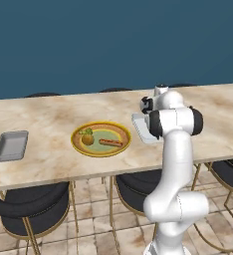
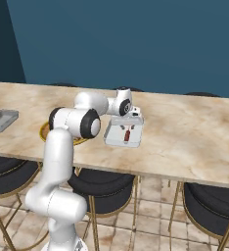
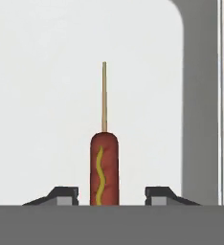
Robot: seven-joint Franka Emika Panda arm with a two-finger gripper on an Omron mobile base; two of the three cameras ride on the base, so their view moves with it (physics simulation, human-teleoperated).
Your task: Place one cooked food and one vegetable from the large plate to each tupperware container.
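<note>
My gripper (image 3: 112, 194) hangs over the right tupperware container (image 2: 112, 138) and is open. A corn dog on a stick (image 3: 104, 167) lies on the tray floor (image 3: 47, 95) between the fingertips (image 3: 66, 194), with a gap on each side. In the right base view the corn dog (image 2: 127, 134) rests in this tray under the gripper (image 2: 128, 120). The large plate (image 1: 119, 130) sits at mid-counter holding a hot dog (image 1: 111, 143) in a bun and a yellow-orange vegetable with green leaves (image 1: 87, 137). The left tupperware container (image 1: 11, 145) stands empty near the counter's left end.
The marble counter (image 1: 49, 119) runs across both base views, with a dark blue wall behind. Black stools (image 1: 29, 206) with gold legs stand under its front edge. My arm (image 1: 175, 124) covers part of the right tray (image 1: 140, 127) in the left base view.
</note>
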